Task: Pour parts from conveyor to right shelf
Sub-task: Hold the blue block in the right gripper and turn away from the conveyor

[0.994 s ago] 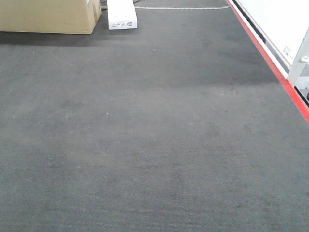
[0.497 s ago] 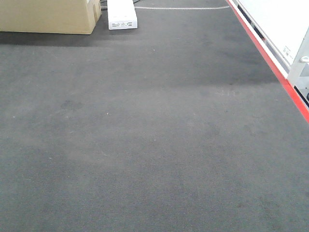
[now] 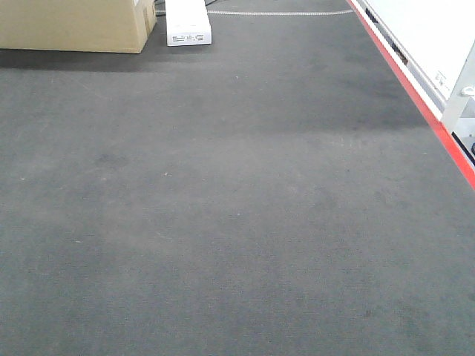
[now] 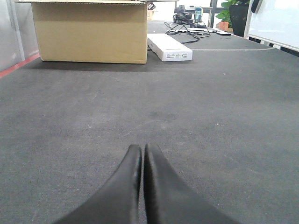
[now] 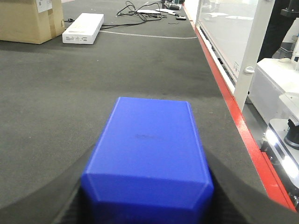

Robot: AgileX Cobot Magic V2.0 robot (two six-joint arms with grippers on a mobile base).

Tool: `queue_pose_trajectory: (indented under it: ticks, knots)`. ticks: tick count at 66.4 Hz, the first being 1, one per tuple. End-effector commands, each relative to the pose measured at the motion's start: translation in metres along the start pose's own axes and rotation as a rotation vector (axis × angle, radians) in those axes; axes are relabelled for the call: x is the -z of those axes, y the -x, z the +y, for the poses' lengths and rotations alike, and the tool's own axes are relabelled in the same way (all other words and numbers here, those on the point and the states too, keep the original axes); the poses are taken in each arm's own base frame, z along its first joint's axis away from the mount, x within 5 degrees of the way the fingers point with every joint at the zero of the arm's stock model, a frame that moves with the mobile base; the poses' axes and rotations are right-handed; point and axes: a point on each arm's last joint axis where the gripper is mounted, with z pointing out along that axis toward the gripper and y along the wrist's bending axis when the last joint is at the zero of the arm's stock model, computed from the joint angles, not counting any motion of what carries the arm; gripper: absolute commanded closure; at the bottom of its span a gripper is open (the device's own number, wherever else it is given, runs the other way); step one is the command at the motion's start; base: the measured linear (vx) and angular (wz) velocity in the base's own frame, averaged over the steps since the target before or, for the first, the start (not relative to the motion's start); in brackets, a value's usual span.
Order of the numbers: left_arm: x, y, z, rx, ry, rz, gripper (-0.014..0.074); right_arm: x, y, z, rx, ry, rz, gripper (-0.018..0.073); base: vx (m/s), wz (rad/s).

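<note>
Two arms reach out low over a dark grey carpet (image 3: 237,222), each pointing forward and nearly level with the floor.

On the left, the left gripper (image 4: 141,148) is pinched together with nothing in it. Its two black fingers (image 4: 124,191) lie side by side with only a hairline seam between them, and they taper to rounded tips just above the carpet. Far ahead of it, to the left, stands a large cardboard box (image 4: 91,32). A long flat white box (image 4: 169,46) lies just beside the cardboard box's right end. Behind the white box, black cables (image 4: 187,29) trail across the floor, and a potted plant (image 4: 233,11) stands farther right.

On the right, the right gripper (image 5: 149,186) is clamped on the block (image 5: 149,149). The block is bright blue with a smooth flat top and bevelled near edges. It sits squarely between the dark fingers (image 5: 51,196), which press against its left and right sides. Its long axis runs straight ahead, and it is carried clear of the carpet. A stud cannot be made out from this angle.

To the right of the block, a red strip (image 5: 233,107) edges the carpet. Just beyond the strip, a white post (image 5: 252,51) rises beside a glazed partition (image 5: 219,28).
</note>
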Motion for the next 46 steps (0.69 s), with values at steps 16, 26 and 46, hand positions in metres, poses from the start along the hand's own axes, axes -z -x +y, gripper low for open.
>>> queue_pose_trajectory:
  ticks: [16,26,46]
  knots:
    - [0.0000,0.0129,-0.0008,0.016,-0.010,-0.082,0.0602,0.0028,0.0154,-0.0022,0.019,-0.026,-0.095,0.0564,-0.08,-0.04]
    - [0.0000,0.0129,-0.0008,0.016,-0.010,-0.082,0.0602,0.0028,0.0154,-0.0022,0.019,-0.026,-0.095,0.0564,-0.19,-0.09]
    - [0.0000,0.0129,-0.0007,0.016,-0.009,-0.082,0.0602,0.0028,0.0155,-0.0023,0.020,-0.026,-0.095,0.0564,-0.26,-0.31]
